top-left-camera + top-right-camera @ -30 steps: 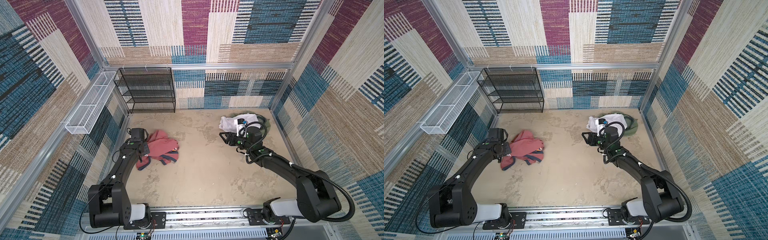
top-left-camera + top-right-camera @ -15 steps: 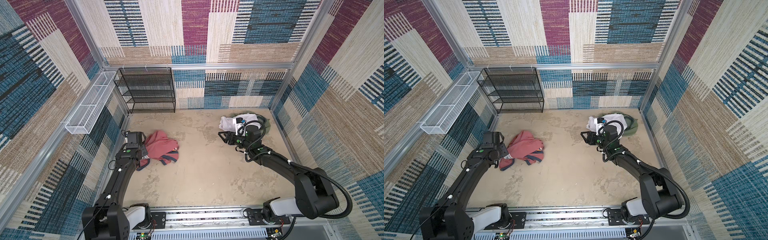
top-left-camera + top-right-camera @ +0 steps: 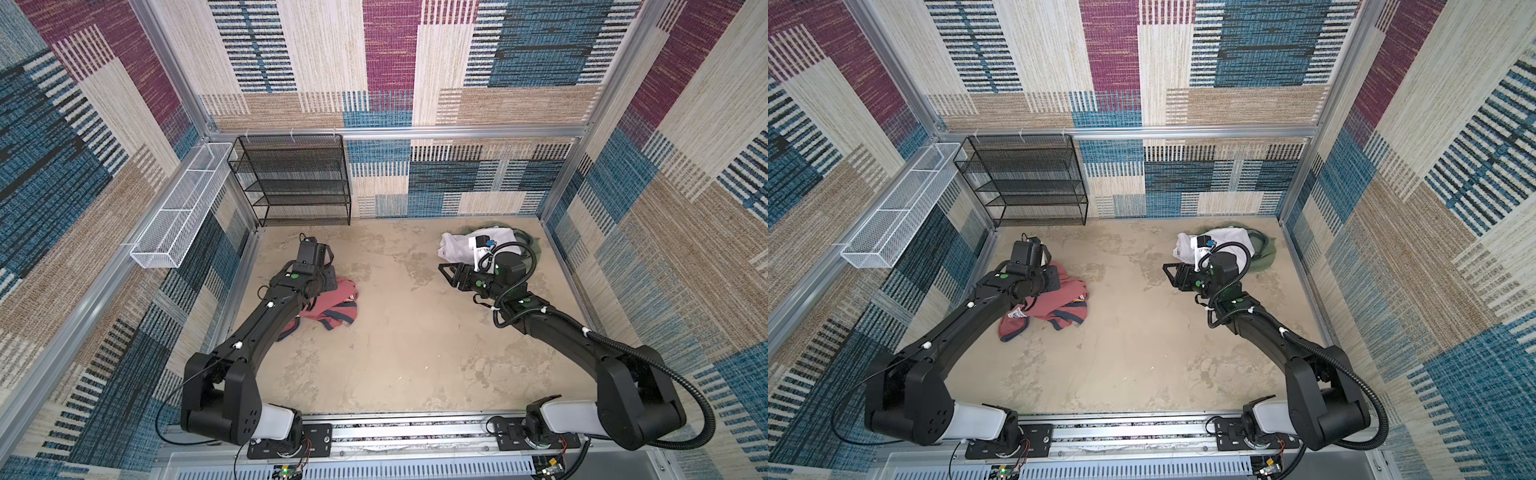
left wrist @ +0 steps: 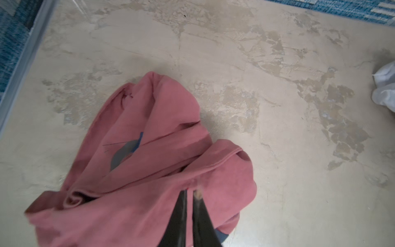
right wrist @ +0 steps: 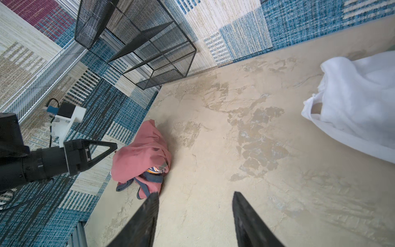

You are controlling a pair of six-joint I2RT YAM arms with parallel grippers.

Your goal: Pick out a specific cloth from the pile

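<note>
Jaws on your left gripper are pinched nearly together with no fabric clearly between them; it sits just above the red cloth, so the drop looks made, though you should confirm. That cloth lies crumpled on the counter at the left, well apart from the pile at the far right, where white covers olive green. Your right gripper hangs half open over bare counter near the pile, holding nothing, likely parked clear. A black rack stands behind.
</note>
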